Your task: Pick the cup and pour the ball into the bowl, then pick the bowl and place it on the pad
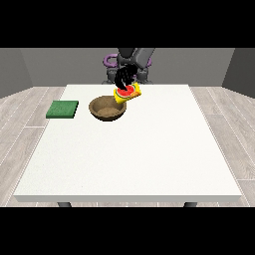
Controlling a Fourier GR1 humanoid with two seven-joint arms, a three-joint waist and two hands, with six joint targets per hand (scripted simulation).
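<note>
The cup (128,93), yellow with a red picture on its side, is tipped over with its mouth turned down to the view's left, toward the bowl, and it hangs above the far right rim of the bowl (107,108). One robot hand (124,78) is black and sits on the cup from above and behind, its fingers curled down round the top of the cup so that it holds it clear of the desk (129,149). This is the hand of the view's right, as the arm comes down from the shoulder on that side. The ball cannot be made out, neither inside the cup nor in the bowl. The bowl is brown and stands upright on the desk, just below the robot hand and a little to the view's left of it. The pad (63,109) is green and lies flat near the desk's edge, well apart from the robot hand at the view's left, beyond the bowl. No second hand shows over the desk.
</note>
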